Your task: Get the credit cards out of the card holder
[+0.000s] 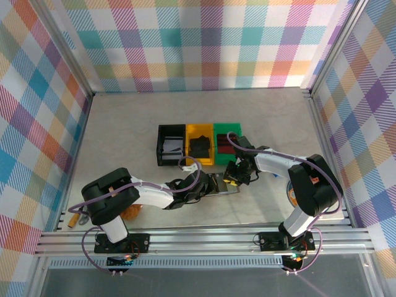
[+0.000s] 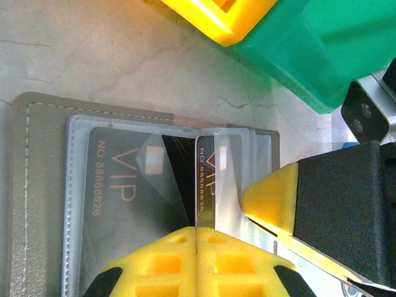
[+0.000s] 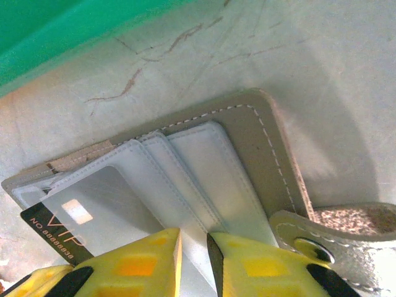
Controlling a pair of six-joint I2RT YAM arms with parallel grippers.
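Note:
The grey card holder lies open on the table between both grippers. In the left wrist view its grey panel carries clear sleeves, with one dark VIP credit card flat inside a sleeve. A second dark VIP card stands tilted up, and my left gripper is shut on its edge. My right gripper is part open at the clear sleeves of the holder, beside the snap tab. The lifted card's corner shows at lower left. From above, the left gripper and the right gripper flank the holder.
Black, yellow and green bins stand in a row just behind the holder, the green one close to my right gripper. An orange object lies by the left arm's base. Metal frame rails border the table.

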